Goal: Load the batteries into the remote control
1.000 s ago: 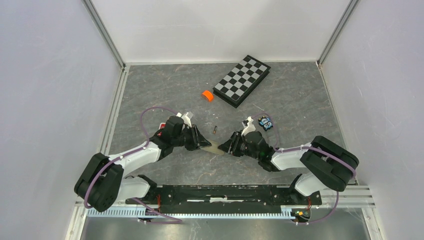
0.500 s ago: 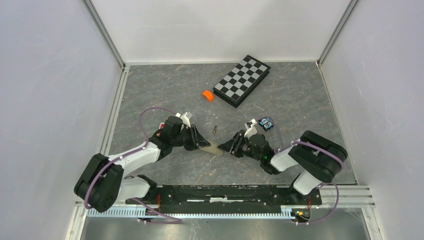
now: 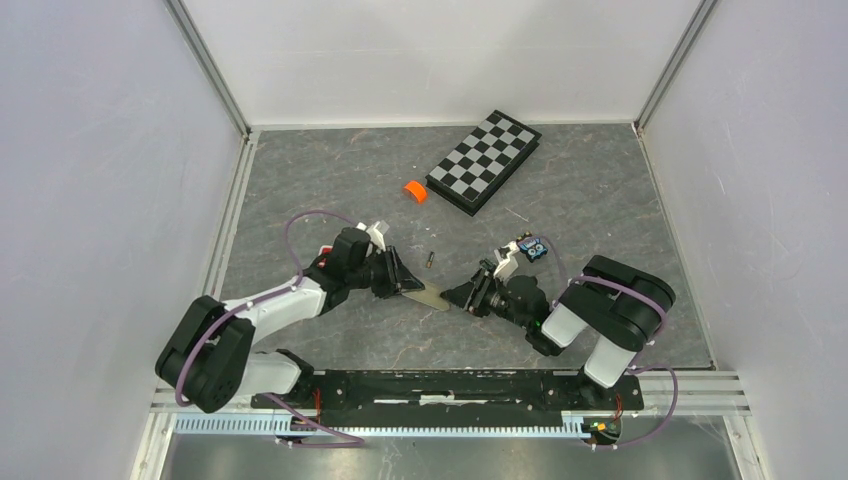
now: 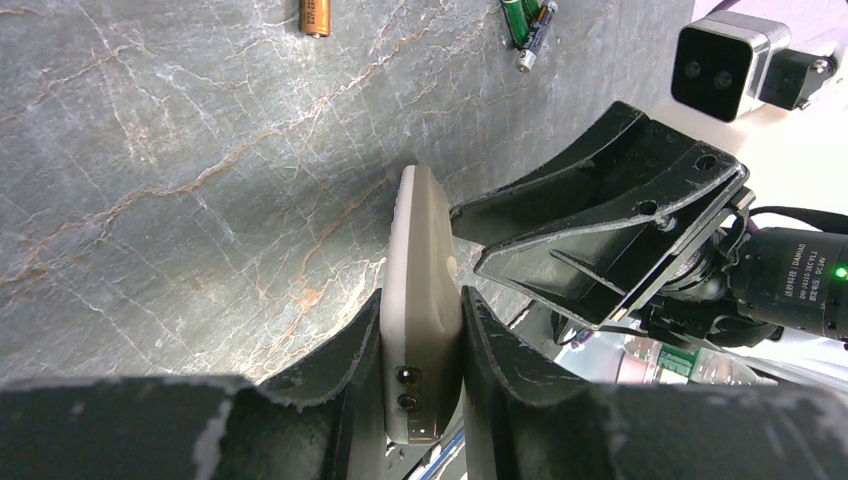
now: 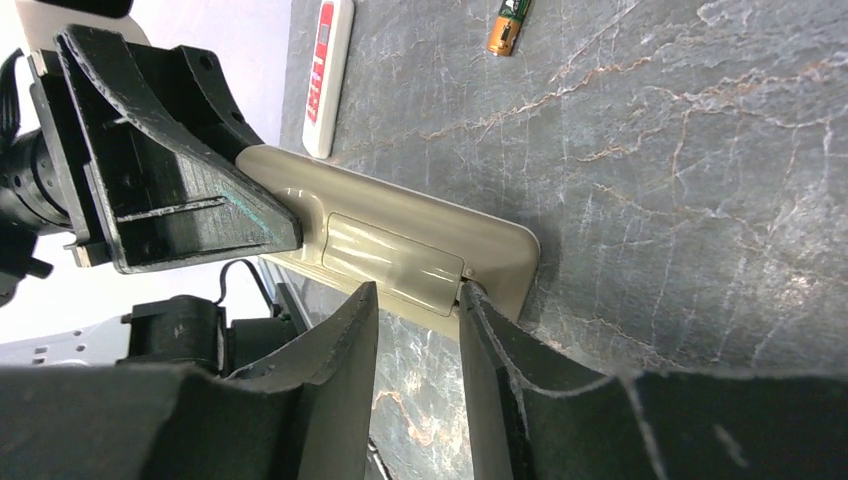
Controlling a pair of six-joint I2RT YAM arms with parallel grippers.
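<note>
My left gripper [image 3: 408, 283] is shut on one end of a beige remote control [image 3: 430, 296] and holds it on edge just above the table; the grip shows in the left wrist view [image 4: 422, 300]. My right gripper [image 3: 460, 297] is at the remote's other end, jaws a little apart [image 5: 418, 292]. One fingertip [image 5: 470, 300] touches the seam of the shut battery cover [image 5: 392, 262]. A coppery battery [image 3: 429, 259] lies just beyond, also in both wrist views [image 4: 314, 15] [image 5: 505, 30]. Two green-tinted batteries [image 4: 525, 20] lie further off.
A second white remote with red buttons [image 5: 328, 75] lies by the left arm. An orange roll [image 3: 415, 190] and a folded chessboard [image 3: 483, 160] are at the back. A blue-and-black gadget [image 3: 531, 248] sits beside the right wrist.
The right arm has folded in and its gripper has turned a little in place at the remote's end. The left gripper still holds the remote in about the same place.
</note>
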